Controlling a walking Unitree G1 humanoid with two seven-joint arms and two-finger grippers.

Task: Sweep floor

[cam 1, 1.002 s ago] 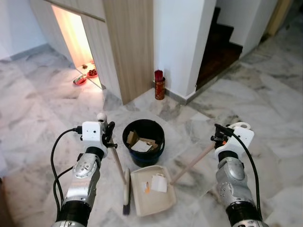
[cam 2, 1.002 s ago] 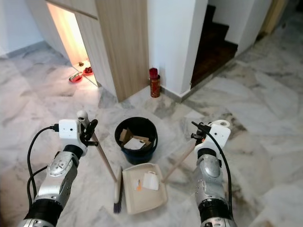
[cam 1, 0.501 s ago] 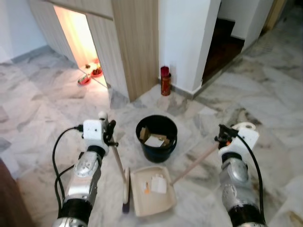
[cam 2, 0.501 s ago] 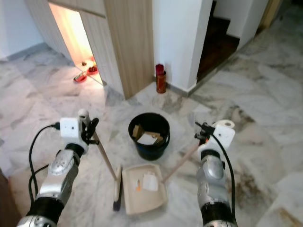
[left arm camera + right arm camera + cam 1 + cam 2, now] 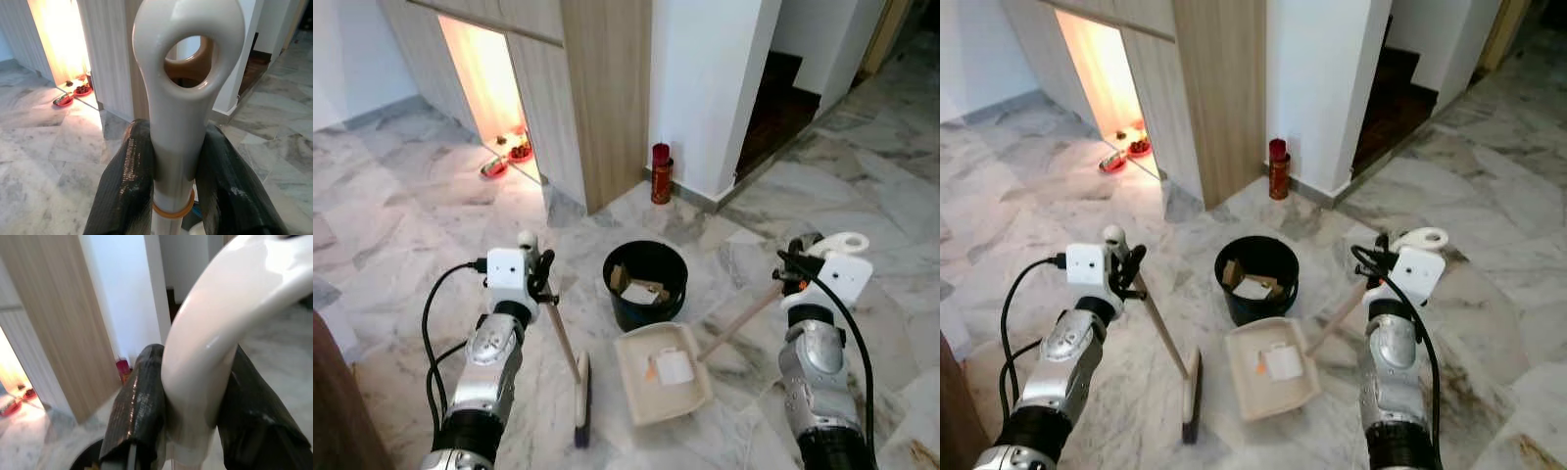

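My left gripper [image 5: 537, 277] is shut on the white-capped handle of a broom [image 5: 570, 359], whose brush head [image 5: 580, 403] rests on the marble floor. My right gripper [image 5: 790, 278] is shut on the long wooden handle of a cream dustpan [image 5: 663, 373]. The dustpan is lifted and tilted, with a white scrap and an orange bit lying in it. It hangs just in front of a black bucket [image 5: 646, 284] that holds paper scraps. In the left wrist view both black fingers [image 5: 126, 191] clamp the broom's looped white grip. The right wrist view has the fingers [image 5: 142, 411] around the dustpan's white grip.
A wooden cabinet [image 5: 597, 88] and a white wall corner [image 5: 705, 88] stand behind the bucket, with a red can [image 5: 660, 174] at the wall's foot. A lit alcove [image 5: 494, 88] holds red dishes [image 5: 506, 161]. Dark stairs [image 5: 778, 103] rise at the back right.
The view has drawn back and shifted. The dustpan has been raised and swung to the right, closer to the bucket. My left gripper and the broom have shifted a little.
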